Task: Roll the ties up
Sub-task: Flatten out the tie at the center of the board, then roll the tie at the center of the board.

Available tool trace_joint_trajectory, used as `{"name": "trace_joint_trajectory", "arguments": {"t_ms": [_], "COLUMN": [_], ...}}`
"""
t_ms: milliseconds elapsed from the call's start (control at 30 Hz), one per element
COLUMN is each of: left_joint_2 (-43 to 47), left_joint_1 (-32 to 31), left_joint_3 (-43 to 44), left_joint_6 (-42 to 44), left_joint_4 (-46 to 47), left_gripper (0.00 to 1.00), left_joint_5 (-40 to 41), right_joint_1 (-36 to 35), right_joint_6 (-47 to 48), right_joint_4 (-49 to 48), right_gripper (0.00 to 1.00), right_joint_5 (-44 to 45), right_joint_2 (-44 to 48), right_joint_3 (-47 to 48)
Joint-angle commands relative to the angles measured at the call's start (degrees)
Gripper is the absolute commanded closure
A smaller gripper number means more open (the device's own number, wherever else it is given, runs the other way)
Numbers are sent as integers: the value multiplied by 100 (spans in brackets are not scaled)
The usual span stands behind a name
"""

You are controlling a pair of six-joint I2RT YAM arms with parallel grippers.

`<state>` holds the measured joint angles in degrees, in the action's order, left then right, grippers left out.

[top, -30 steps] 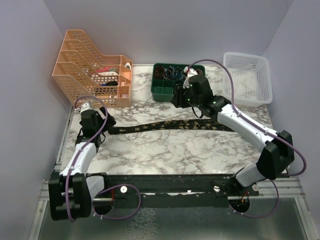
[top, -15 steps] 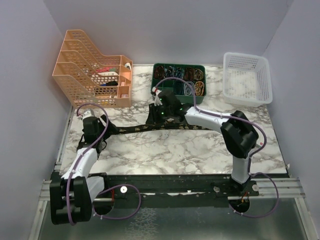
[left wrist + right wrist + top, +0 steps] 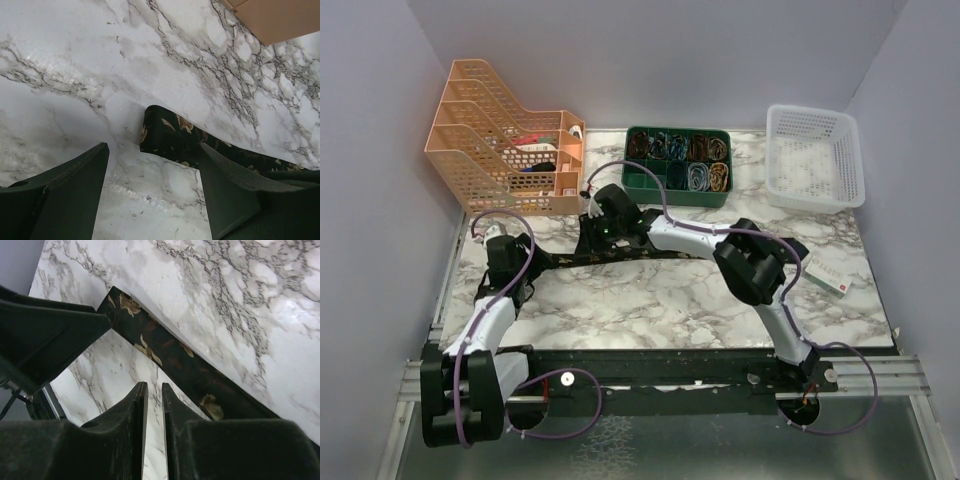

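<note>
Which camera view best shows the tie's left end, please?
The left wrist view: the tie ends square, flat and unobstructed on the marble table. The right wrist view shows that end farther off; the top view shows only a thin dark strip.

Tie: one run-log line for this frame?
stage: pre-roll | tie: flat on table, unrolled | left gripper: open around tie end | right gripper: nearly shut, empty, beside tie

Where the tie drops out of sight
The tie [image 3: 172, 135] slips behind one finger of my left claw [image 3: 152, 147] and off frame; beside my right claw [image 3: 154, 385] the picture's edge cuts it too.
</note>
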<state>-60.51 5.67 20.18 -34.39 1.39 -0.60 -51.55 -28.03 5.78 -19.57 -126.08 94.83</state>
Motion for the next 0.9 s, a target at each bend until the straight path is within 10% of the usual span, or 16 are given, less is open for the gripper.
{"name": "trace_joint_trajectory", "arguments": {"t_ms": [0, 867], "left_joint_2": [473, -381], "left_joint_1": [48, 57], "left_joint_3": [-253, -40], "left_joint_6": [-198, 354], "left_joint_4": [193, 466], "left_gripper": [28, 49], "left_joint_5": [16, -45], "right_joint_1": [-175, -275], "right_joint_6": [-183, 17], "right_joint_4": [41, 759], "right_gripper": [78, 79], "right_joint_5": [109, 514], "right_joint_2": [-519, -1469], "right_joint_3": [465, 1409]}}
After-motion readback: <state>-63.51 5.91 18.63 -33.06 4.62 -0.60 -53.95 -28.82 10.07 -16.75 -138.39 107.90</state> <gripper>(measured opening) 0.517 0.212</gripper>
